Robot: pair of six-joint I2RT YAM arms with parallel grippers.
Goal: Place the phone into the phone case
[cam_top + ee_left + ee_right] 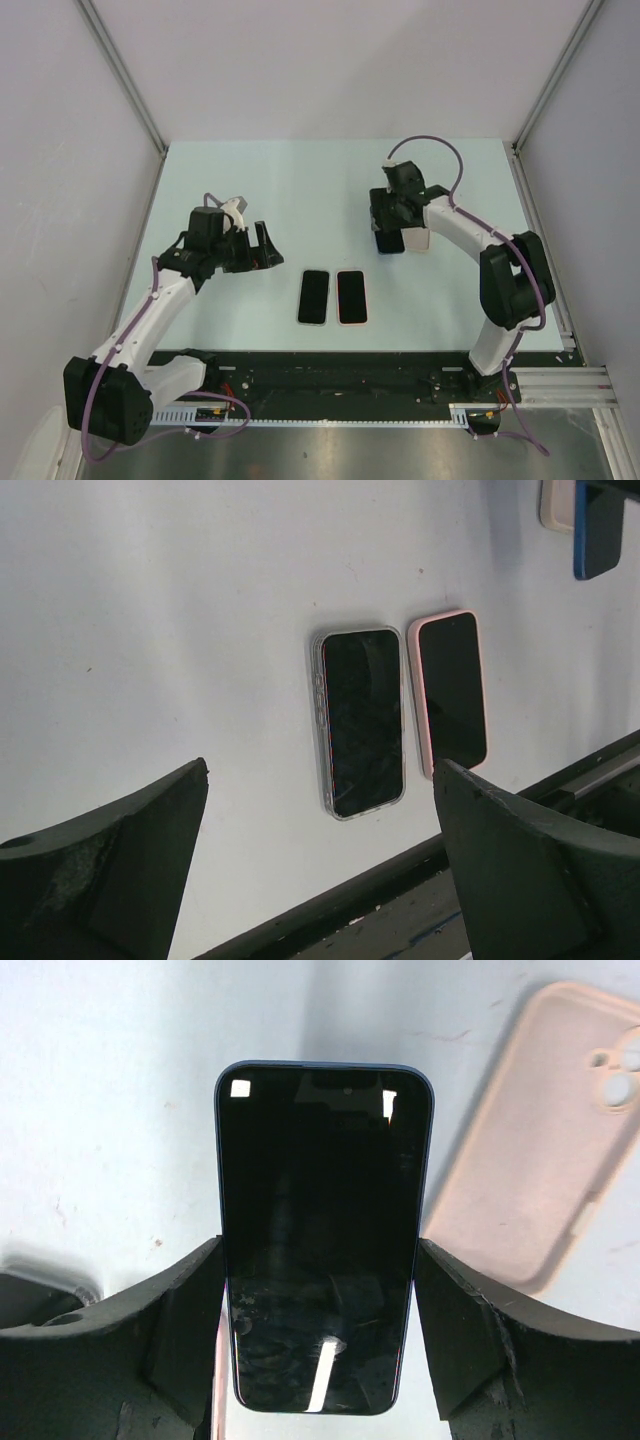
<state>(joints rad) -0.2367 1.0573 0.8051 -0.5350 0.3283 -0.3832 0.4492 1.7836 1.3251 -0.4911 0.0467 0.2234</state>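
Observation:
My right gripper (390, 236) is shut on a dark-blue phone (322, 1230), its black screen facing the wrist camera. The fingers (180, 1300) press on the phone's two long sides and hold it above the table. An empty beige phone case (535, 1140) with a camera cut-out lies on the table just to the phone's right; it also shows in the top view (418, 240). My left gripper (262, 246) is open and empty, hovering left of the table's middle. In the left wrist view the blue phone (598, 530) and the beige case (555, 505) show at the top right.
Two more phones lie side by side near the front middle: one in a clear case (313, 297) (362, 720), one in a pink case (351, 297) (450, 690). The black front rail (350, 375) runs along the near edge. Grey walls enclose the table.

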